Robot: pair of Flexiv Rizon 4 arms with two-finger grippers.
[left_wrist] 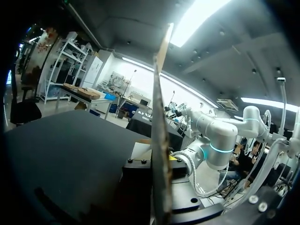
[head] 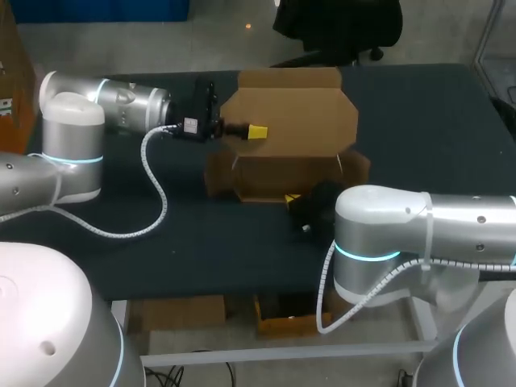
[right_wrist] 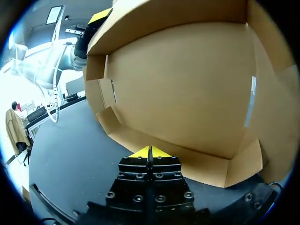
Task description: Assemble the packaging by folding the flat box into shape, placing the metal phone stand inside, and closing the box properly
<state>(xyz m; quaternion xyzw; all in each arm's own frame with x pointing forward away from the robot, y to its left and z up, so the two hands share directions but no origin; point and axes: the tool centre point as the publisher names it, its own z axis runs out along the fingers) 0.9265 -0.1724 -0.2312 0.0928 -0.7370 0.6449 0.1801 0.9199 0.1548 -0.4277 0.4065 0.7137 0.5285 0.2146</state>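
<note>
Two pincers are closed: left pincer (head: 255,131) seemingly clamps the box lid (head: 300,111), right pincer (right_wrist: 150,152) empty.

box (head: 290,173) mid table (head: 419,121) | L arm (head: 121,105) at lid (head: 298,117) | R arm (head: 419,234) before box

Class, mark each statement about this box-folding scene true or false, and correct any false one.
1. The left hand grips the lid flap of the cardboard box. True.
2. The right hand has its fingers spread wide. False: its yellow tips are pressed together, with nothing between them.
3. The cardboard box lies completely flat. False: its walls are already raised and the lid flap stands open.
4. The box rests on a dark table. True.
</note>
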